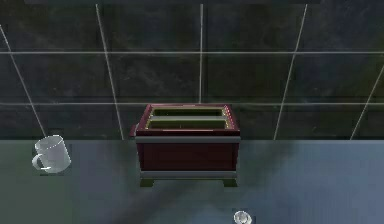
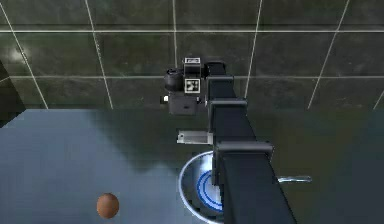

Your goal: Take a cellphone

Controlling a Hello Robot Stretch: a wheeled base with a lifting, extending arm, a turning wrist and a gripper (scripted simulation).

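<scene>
A flat grey slab [image 2: 193, 136] — perhaps the cellphone — shows against the dark glossy table [image 2: 60, 150], just left of the arm [image 2: 238, 125]. If it is the phone, it is likely light, stiff, thin and slick: best taken across its long edges. Farther off, the tool [image 2: 172, 86] stands before shiny dark tiles [image 2: 90, 55]; I cannot tell whether it holds anything. Nearer lie a blue-white disc [image 2: 197, 186] and a brown egg-shape [image 2: 108, 206].

Arm [image 2: 240, 150]: long dark square bar, black w/ paler grey edges, built of box parts one after another. 2 small white squares [image 2: 193, 84] w/ black marks at its far end. gripper [image 2: 169, 86]: small dark body beside them.
</scene>
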